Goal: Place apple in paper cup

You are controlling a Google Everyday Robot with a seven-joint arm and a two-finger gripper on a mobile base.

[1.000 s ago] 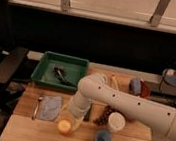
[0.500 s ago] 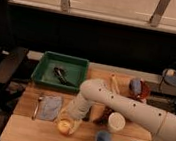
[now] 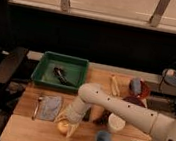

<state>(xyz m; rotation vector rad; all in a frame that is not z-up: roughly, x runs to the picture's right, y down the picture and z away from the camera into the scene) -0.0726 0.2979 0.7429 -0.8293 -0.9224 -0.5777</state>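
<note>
Wooden table (image 3: 20, 130): bears everything.
Arm (image 3: 120, 108): stretched leftward and lowered, apparently for pickup.
Paper cup (image 3: 116, 122): upright, mouth up, ready to receive.
Gripper (image 3: 68, 122): directly over the apple; open, not grasping it.
Apple (image 3: 62, 127): on the table, apart from the cup.

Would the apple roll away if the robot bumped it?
Probably yes: the apple is round and sits on a flat wooden table. Its skin looks smooth, so it might slip from the gripper, which is right over it. It shows no dents, so it is probably firm.
</note>
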